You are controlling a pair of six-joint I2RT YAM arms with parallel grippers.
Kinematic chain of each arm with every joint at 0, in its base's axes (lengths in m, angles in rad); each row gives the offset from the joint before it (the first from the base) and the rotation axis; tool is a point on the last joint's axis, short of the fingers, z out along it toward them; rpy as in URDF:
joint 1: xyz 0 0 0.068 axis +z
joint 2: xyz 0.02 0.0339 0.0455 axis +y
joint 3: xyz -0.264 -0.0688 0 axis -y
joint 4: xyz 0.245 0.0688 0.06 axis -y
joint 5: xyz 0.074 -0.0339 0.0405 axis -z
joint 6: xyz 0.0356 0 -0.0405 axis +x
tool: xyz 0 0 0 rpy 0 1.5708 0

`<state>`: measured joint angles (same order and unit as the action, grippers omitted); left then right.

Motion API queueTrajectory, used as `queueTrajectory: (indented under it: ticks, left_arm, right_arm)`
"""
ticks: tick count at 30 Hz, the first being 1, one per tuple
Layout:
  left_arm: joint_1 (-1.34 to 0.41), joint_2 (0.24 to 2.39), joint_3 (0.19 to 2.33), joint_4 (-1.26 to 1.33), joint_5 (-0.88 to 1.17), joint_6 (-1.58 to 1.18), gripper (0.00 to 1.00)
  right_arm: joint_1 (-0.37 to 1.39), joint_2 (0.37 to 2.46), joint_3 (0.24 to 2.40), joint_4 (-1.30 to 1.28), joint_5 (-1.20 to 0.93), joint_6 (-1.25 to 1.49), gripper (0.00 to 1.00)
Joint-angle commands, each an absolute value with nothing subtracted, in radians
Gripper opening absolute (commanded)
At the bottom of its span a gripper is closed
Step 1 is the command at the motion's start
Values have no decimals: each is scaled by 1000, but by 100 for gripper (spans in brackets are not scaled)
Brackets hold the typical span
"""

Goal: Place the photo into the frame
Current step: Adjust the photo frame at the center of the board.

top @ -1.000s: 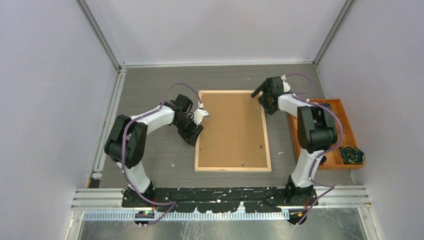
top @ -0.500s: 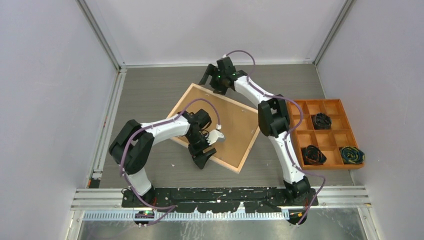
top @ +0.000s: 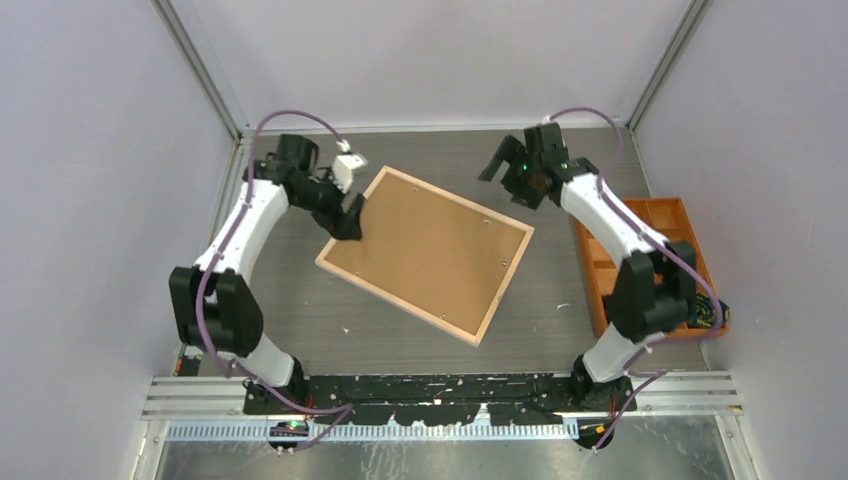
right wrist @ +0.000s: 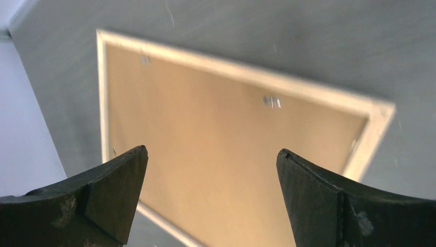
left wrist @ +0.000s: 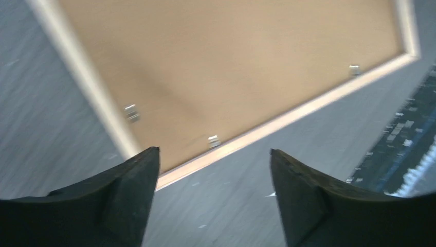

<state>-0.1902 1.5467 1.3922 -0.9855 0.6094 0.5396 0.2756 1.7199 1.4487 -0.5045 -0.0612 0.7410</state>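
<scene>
frame (top: 424, 255) | wood back up | lying flat | skewed diagonally

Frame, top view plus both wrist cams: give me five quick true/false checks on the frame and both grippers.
1. The frame lies back up, with its brown backing board showing. True.
2. The frame sits square to the table's edges. False: it lies skewed on the table.
3. The left gripper is shut on the frame's rim. False: its jaws are open and hold nothing.
4. The right gripper is open and empty. True.
5. The photo lies on the table beside the frame. False: no photo shows in any view.
</scene>
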Motion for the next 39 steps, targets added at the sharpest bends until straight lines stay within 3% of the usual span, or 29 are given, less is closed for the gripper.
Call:
queueTrajectory:
  ticks: [1, 4, 8, 15, 22, 32, 39]
  left_arm:
    - [8, 1748, 1513, -920, 560, 518, 68]
    - [139, 1870, 1576, -839, 576, 462, 58]
    - [157, 1962, 1575, -785, 514, 466, 47]
    - [102, 1989, 1440, -714, 483, 489, 42]
    - [35, 1918, 1320, -777, 540, 646, 43]
    - [-28, 1827, 1193, -991, 610, 869, 42]
    - [-6, 1718, 1125, -1076, 647, 915, 43]
  right_arm:
    - [316, 1481, 1175, -516, -3, 788, 100]
    - [312, 1345, 1000, -499, -22, 840, 100]
    - [311, 1246, 817, -446, -73, 905, 100]
    - [300, 1268, 677, -280, -154, 966, 100]
    - [213, 1457, 747, -148, -250, 956, 100]
    - [168, 1628, 962, -208, -294, 876, 100]
    - [150, 1610, 1125, -424, -69, 769, 100]
